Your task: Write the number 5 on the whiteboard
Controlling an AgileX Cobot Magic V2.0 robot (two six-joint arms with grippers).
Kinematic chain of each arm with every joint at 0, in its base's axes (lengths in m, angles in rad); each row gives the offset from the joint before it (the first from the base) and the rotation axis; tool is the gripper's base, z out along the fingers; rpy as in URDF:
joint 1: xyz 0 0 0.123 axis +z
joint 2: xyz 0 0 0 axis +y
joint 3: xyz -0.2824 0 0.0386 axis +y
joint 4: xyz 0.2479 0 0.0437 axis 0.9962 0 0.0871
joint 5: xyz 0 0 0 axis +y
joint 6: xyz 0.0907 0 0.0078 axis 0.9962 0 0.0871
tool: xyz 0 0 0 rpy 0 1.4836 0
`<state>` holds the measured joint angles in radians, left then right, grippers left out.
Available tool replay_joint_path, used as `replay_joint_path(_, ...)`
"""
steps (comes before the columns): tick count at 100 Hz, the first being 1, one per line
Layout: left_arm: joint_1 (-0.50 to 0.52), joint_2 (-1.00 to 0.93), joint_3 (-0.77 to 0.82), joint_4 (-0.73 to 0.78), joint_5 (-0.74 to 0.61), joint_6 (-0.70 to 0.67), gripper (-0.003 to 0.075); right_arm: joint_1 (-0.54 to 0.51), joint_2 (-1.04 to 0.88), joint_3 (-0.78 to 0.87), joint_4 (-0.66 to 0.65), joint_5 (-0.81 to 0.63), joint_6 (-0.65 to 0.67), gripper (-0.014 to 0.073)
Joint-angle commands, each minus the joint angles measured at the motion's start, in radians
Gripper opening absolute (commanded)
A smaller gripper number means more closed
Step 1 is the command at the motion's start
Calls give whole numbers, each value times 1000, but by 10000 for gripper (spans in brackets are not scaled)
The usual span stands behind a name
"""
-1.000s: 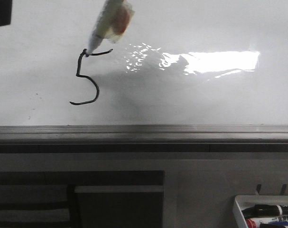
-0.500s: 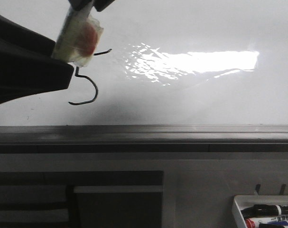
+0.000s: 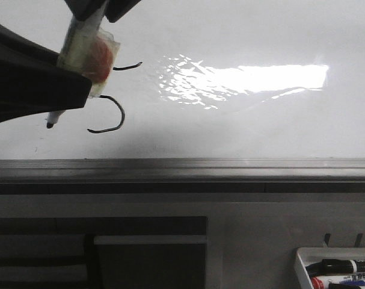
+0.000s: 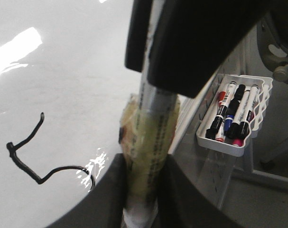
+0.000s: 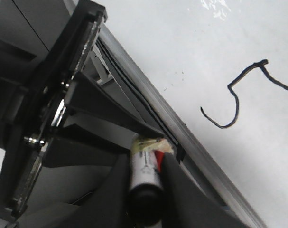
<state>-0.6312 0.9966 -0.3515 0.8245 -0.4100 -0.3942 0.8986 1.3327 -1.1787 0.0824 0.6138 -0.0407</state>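
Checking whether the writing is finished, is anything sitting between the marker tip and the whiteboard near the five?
Nothing visible. The marker in the end effector has its tip off the number 5, over bare whiteboard. Whether the tip touches the board, I cannot tell.

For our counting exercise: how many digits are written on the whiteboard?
1: the number 5, left on the whiteboard, partly behind the marker; the arm may hide more.

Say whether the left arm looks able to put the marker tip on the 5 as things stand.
Probably yes: the marker tip shows just left of the 5, with only bare whiteboard between them, though the right gripper also grips it.
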Motion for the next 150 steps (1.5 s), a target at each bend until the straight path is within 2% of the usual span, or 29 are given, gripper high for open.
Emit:
replay_joint_path(1, -5, -7, -30, -52, -56, -22, -20, 0, -37, -29, 14, -33, -4, -62)
replay_joint_path(14, -5, -7, -30, -52, -56, -22, -20, 0, -37, -29, 15, -25, -4, -55)
replay_joint_path(19, -5, -7, -30, -52, -56, -22, -20, 0, -37, -29, 15, -25, -4, -18)
replay_joint_path(24, -5, -7, -30, -54, -56, -22, -20, 0, -37, -29, 15, -34, -4, 69)
replay_joint_path(35, -5, -7, -30, -112, -45, -34, -20, -14, -39, -29, 11, -76, -4, 389)
replay_joint_path(39, -5, -7, -30, -187, -25, -70, -20, -25, -43, -31, 2, -82, -4, 485)
replay_joint_path(43, -5, -14, -35, -309, 34, -124, -21, -38, -51, -31, -11, -82, -4, 530)
replay_joint_path(47, -5, -28, -50, -463, 138, -176, -21, -56, -64, -31, -15, -73, -4, 531)
replay_joint_path(54, 3, -45, -91, -655, 331, -181, -21, -90, -83, -33, -15, -48, -4, 507)
replay_joint_path(61, 17, -47, -134, -678, 465, -181, -21, -117, -100, -33, -15, -21, -4, 475)
replay_joint_path(68, 33, -31, -167, -713, 540, -181, -21, -130, -109, -33, -15, -10, -4, 448)
replay_joint_path(84, 56, 31, -176, -805, 489, -181, -21, -131, -117, -33, -15, -6, -4, 427)
replay_joint_path(112, 57, 114, -176, -801, 342, -181, -20, -131, -117, -33, -15, 7, -4, 427)
replay_joint_path(150, 102, 189, -176, -779, 333, -179, -20, -131, -117, -33, -15, 11, -4, 427)
